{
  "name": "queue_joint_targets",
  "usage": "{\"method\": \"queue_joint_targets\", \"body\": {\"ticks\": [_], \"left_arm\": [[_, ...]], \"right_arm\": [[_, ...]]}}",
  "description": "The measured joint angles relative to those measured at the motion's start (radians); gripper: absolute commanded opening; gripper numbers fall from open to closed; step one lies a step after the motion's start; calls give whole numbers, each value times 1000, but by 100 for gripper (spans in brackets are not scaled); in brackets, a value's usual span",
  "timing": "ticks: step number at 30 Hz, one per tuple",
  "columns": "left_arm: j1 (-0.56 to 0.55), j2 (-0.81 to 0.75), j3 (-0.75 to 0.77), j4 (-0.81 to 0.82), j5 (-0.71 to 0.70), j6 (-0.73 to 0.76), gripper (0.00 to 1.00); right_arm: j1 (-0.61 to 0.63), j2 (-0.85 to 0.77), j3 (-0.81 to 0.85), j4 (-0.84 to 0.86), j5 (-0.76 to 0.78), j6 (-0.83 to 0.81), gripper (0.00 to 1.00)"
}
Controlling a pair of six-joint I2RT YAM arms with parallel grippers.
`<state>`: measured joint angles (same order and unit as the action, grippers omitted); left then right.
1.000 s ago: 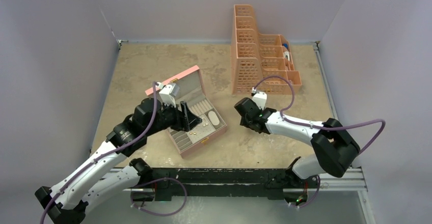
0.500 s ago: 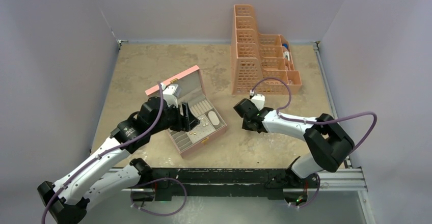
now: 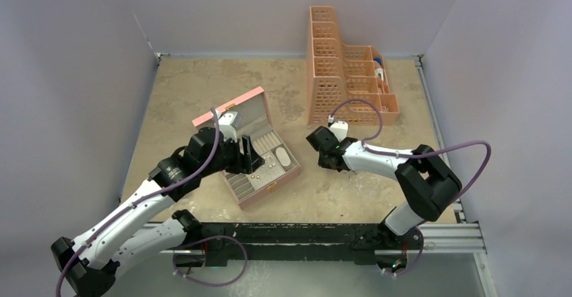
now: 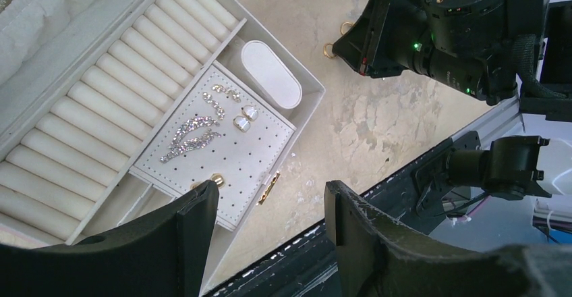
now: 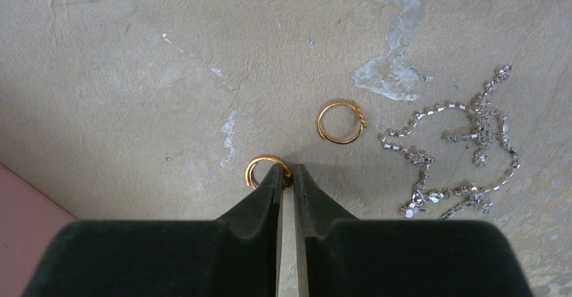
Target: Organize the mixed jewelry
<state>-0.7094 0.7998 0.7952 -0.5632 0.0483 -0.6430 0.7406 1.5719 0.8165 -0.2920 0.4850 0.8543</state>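
Only the right tool is low over the counter (image 3: 202, 88). The right tool (image 5: 287, 170) has its fingers (image 5: 260, 202) narrow, almost together, at the rim of a gold ring (image 5: 262, 165); it seems to pinch it, but I cannot tell surely. A second gold ring (image 5: 340, 122) and a silvery chain (image 5: 480, 137) lie just beside. The left tool (image 4: 270, 202) stands wide and empty above the open pink box (image 3: 266, 190), where sparkling earrings (image 4: 192, 135) sit.

Pale lilac walls (image 3: 81, 40) around a mottled beige tabletop (image 3: 202, 81); even light
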Motion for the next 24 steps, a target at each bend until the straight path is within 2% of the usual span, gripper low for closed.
{"method": "queue_joint_targets", "body": {"ticks": [4, 9, 15, 20, 24], "left_arm": [[0, 10, 3, 0, 1, 0, 58], [0, 15, 6, 6, 27, -3, 58], [0, 48, 6, 56, 84, -29, 56], [0, 133, 13, 137, 151, -78, 55], [0, 223, 27, 238, 208, -174, 59]], "right_arm": [[-3, -3, -1, 0, 0, -1, 0], [-3, -42, -21, 0, -4, 1, 0], [-3, -194, -60, 39, -5, -3, 0], [-3, -404, -122, 187, -58, -50, 0], [-1, -530, -155, 342, -165, -88, 0]]}}
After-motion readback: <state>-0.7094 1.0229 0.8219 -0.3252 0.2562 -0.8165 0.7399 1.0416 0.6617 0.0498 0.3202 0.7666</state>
